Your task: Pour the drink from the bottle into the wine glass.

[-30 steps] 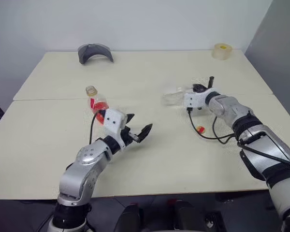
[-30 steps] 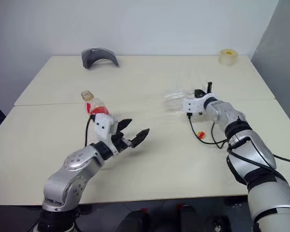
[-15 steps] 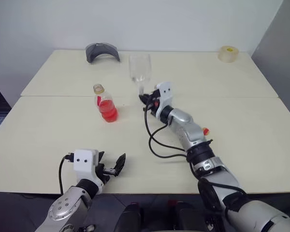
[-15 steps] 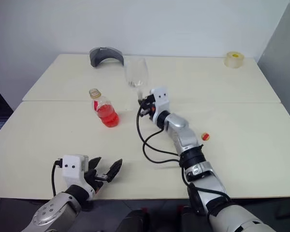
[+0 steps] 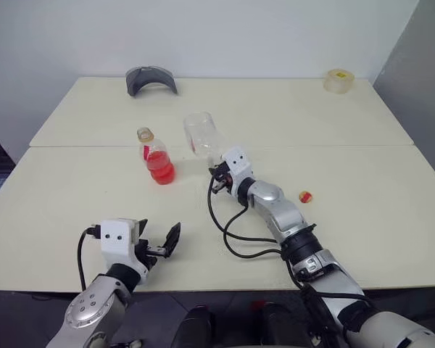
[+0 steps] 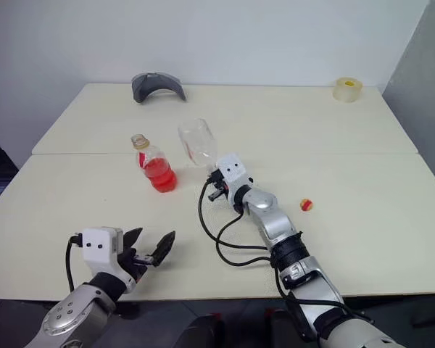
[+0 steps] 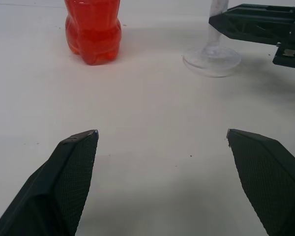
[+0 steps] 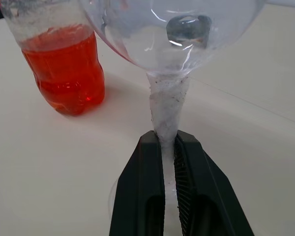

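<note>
The bottle (image 5: pixel 156 155) stands upright left of the table's middle, about half full of the red-orange drink (image 8: pixel 65 73). Just to its right is the clear wine glass (image 5: pixel 201 134), leaning slightly, its round foot (image 7: pixel 212 58) down at the tabletop. My right gripper (image 8: pixel 168 147) is shut on the glass's thin stem, reaching in from the right (image 5: pixel 219 178). Near the table's front edge my left gripper (image 5: pixel 159 245) stands open and holds nothing, well short of the bottle, fingers (image 7: pixel 69 172) spread wide.
A grey curved object (image 5: pixel 151 78) lies at the back left of the cream table (image 5: pixel 362 217). A roll of tape (image 5: pixel 338 80) sits at the back right. A small red and yellow cap-like piece (image 5: pixel 304 196) lies right of my right arm.
My right arm carried the wine glass from the right side to beside the bottle and lowered it. My left gripper drew back from the bottle to the front edge, still open.
</note>
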You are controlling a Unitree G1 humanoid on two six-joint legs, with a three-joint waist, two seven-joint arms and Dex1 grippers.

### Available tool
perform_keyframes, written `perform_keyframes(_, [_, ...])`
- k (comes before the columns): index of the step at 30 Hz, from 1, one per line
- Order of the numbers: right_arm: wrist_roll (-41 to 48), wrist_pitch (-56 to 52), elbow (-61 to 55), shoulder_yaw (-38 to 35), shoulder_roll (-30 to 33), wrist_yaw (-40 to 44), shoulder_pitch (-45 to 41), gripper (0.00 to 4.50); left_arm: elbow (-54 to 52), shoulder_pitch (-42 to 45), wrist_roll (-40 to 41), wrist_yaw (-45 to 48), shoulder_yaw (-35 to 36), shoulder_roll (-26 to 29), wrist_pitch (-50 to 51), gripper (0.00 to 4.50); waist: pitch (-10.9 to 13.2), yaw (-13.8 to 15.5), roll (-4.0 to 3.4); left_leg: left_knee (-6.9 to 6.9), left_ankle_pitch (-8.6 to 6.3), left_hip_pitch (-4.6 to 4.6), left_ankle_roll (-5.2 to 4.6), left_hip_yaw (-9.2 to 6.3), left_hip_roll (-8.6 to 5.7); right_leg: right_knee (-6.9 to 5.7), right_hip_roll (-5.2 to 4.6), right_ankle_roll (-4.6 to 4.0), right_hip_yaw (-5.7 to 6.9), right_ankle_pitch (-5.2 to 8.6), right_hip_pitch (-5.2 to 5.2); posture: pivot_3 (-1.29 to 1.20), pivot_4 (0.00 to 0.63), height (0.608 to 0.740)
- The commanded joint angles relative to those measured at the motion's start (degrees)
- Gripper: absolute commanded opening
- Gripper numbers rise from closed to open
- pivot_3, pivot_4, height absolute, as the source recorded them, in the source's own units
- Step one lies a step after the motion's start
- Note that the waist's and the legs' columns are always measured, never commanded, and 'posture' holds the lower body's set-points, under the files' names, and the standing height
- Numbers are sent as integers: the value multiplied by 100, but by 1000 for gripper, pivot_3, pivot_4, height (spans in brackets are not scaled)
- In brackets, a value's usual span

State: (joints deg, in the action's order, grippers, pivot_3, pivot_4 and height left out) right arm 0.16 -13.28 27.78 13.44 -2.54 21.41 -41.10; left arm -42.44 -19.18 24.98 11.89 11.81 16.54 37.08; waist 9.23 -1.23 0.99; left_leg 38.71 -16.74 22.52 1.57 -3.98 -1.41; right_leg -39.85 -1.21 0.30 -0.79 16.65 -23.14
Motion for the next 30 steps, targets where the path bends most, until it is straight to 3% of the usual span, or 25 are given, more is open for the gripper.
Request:
perform_keyframes(1, [-312, -263, -412, 151, 303, -11, 275, 46, -24, 120, -65, 17, -4, 10, -206, 4500, 0, 4, 0, 0, 0, 0, 0, 0, 0, 0, 0, 0, 0, 0, 0, 0, 150, 740])
perform_keyframes(9, [-378, -862, -1123, 289, 742, 157, 568, 46, 116, 246, -137, -5, -47, -14, -296, 4500, -5, 15, -3, -1, 0, 0, 0, 0, 1, 0, 0, 0, -1, 0, 0, 0, 150, 740])
perform_keyframes(16, [-165, -952, -1070, 128, 613, 191, 260, 46, 182, 537, -173, -66, -123, -25, -227, 4500, -5, 22, -2, -1, 0, 0, -1, 0, 0, 0, 0, 1, -1, 0, 0, 0, 150, 740])
perform_keyframes(28, [-44, -1183, -1640, -17, 884, 397, 542, 4228, 271, 770, -217, -153, -268, -34, -200, 4500, -4, -24, -3, -4, 0, 2, -1, 1, 2, 0, 2, 0, -2, 0, -4, 0, 150, 740])
perform_keyframes(30, [-13, -1265, -1831, -46, 952, 443, 601, 4465, 295, 814, -223, -173, -289, -45, -200, 4500, -4, -29, -3, -4, 0, 2, -1, 1, 3, -1, 2, 0, -2, 0, -4, 0, 150, 740])
